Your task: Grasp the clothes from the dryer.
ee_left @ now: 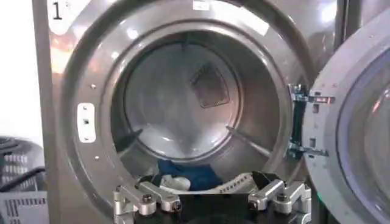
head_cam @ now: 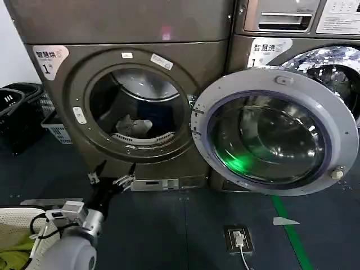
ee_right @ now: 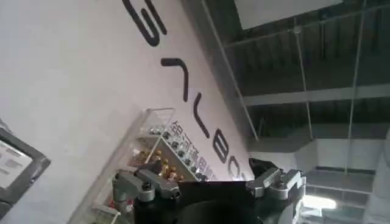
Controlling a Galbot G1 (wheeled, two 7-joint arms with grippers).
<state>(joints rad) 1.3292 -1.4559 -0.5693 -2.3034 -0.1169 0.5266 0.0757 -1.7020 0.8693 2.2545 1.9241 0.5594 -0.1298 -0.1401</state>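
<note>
- Clothes lie as a small pale grey and dark bundle on the floor of the drum, a little left of its middle, lumped up with the longer side running left to right; no clear end points anywhere.
- Seen from the left wrist, the bundle shows white beside a blue piece of fabric, low in the drum just behind the port's lower lip.
- Left gripper hangs in front of the dryer, below the port and towards its left side, its fingers spread apart with nothing between them; it is well short of the clothes and touches nothing.
- In its own wrist view the left gripper faces straight into the round port, the fingertips wide apart at either side.
- Right gripper is raised away from the work, aimed up at a white wall with dark lettering and a ceiling; its fingers stand apart and hold nothing.
- Dryer is bronze-brown with a white "1" sticker at its upper left; its drum holds the clothes.
- Grey-rimmed glass door is swung fully open to the right, in front of the neighbouring machine.
- Dark laundry baskets stand far left, beside the dryer.
- A white basket at the near left holds a yellow-green cloth.
</note>
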